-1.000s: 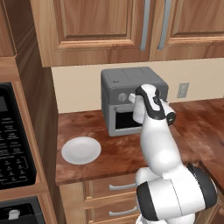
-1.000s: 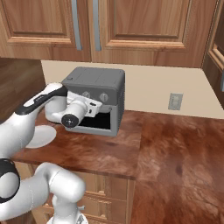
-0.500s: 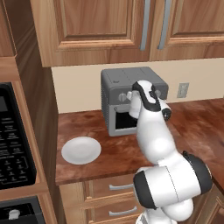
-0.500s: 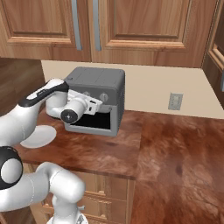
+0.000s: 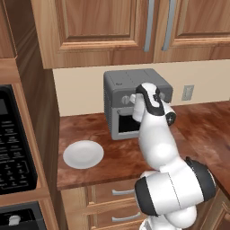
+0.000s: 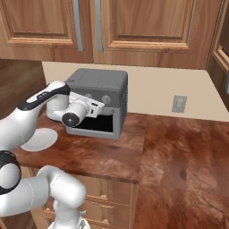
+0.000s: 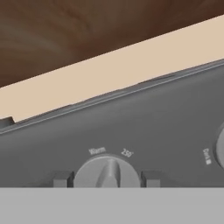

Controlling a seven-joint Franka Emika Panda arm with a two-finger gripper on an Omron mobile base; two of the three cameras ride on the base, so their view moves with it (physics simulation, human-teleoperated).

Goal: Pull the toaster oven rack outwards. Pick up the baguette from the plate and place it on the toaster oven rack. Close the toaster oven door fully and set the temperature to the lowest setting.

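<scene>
Rendered kitchen with wooden cabinets above a brown counter. Toaster oven (image 5: 134, 105), dark grey and boxy, at the far side of the counter against the beige wall. White plate (image 5: 83, 154) on the counter, near and to the left of the oven, well apart from it. Gripper (image 7: 107, 178) pressed up to the oven's knob row, finger tips (image 7: 62, 179) standing one on each side of a round knob (image 7: 107, 173) (marked "Warm" and "250" above it). Jaws close beside the knob; contact cannot be told. Wall outlet (image 6: 180, 104) to the right of the oven.
</scene>
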